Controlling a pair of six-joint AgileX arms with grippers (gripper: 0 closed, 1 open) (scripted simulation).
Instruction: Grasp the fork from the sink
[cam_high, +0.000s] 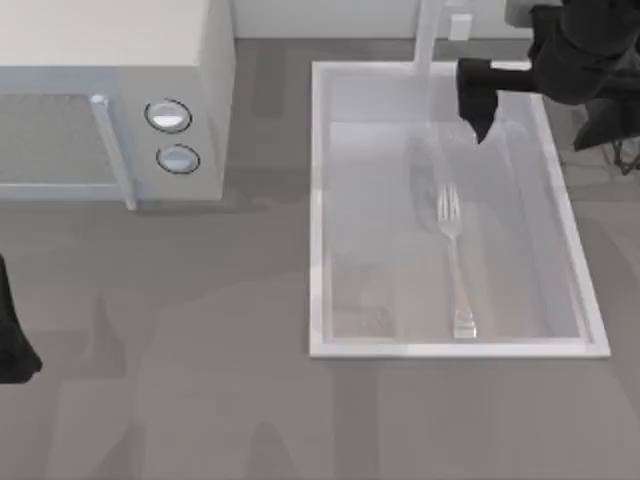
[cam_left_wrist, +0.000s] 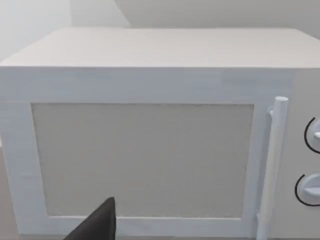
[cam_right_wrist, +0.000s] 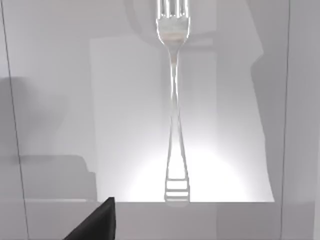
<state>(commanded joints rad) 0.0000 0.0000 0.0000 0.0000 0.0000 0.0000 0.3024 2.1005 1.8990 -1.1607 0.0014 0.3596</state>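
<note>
The fork (cam_high: 453, 258) lies flat on the floor of the sink (cam_high: 318, 210), right of the frame's centre in the top view — tines toward the faucet (cam_high: 428, 35), handle end near the basin's lower rim. The right gripper (cam_high: 478, 105) hangs over the sink's upper right part, holding nothing; I cannot tell how far its fingers are spread. The left arm (cam_high: 14, 340) sits parked at the left edge, below the microwave (cam_high: 110, 60) — its fingers' state cannot be told either.

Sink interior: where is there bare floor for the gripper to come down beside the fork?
In the sink, the widest bare floor lies between the fork and the rim nearest the microwave; a narrower strip lies on the fork's other side. The faucet end is crowded by the right gripper.
</note>
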